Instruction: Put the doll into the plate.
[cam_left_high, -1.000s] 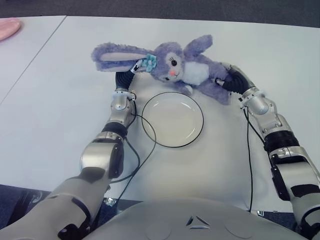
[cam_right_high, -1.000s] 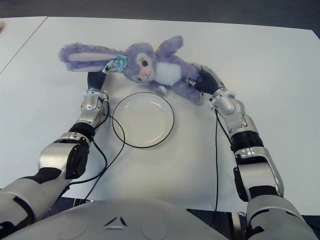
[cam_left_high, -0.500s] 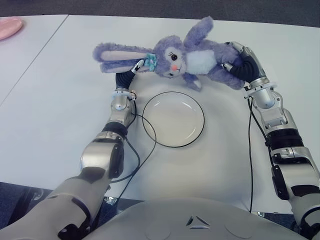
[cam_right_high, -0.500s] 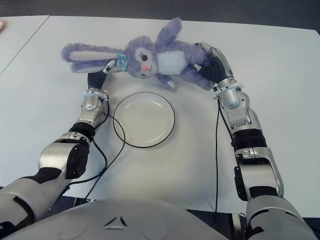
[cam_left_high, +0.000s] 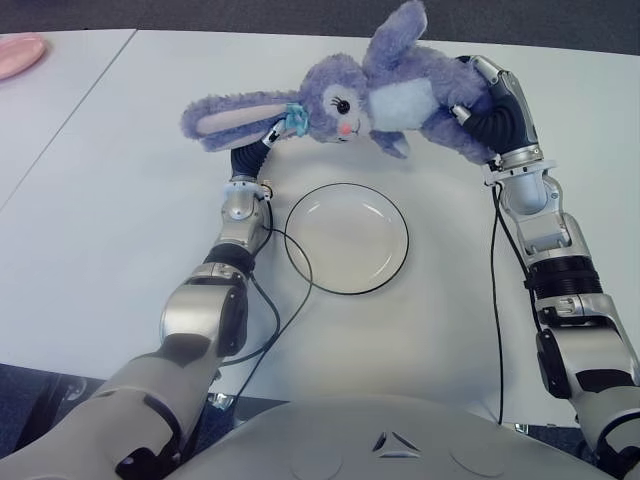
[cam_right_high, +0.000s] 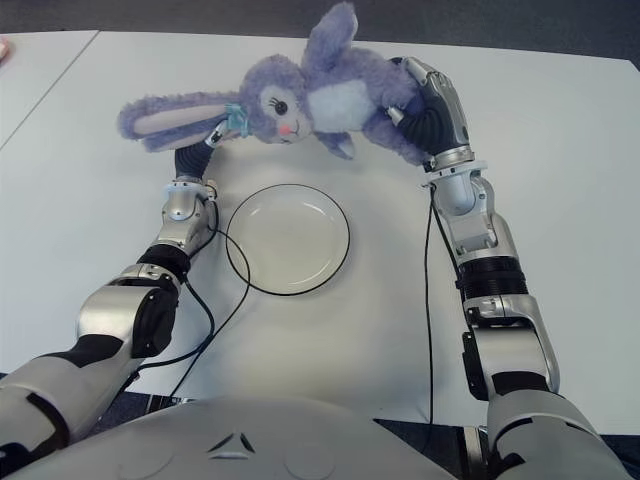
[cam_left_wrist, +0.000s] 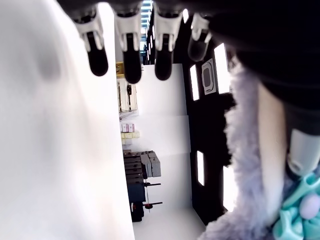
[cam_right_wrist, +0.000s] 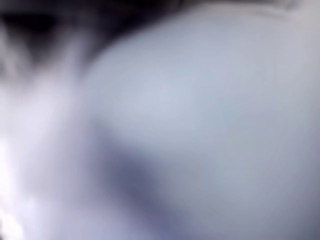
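Doll (cam_left_high: 385, 95) raised off the worktop (cam_left_high: 120, 230) since earlier, right robot hand (cam_left_high: 490, 115) clamped on its legs, left robot hand (cam_left_high: 262, 140) open by its ear, plate (cam_left_high: 346, 238) below.

Even, bright light from overhead falls on the white counter (cam_left_high: 120, 230), leaving only faint, soft shadows. Both eye views are sharp. The right wrist view is wholly out of focus; the left wrist view glares white along one side.
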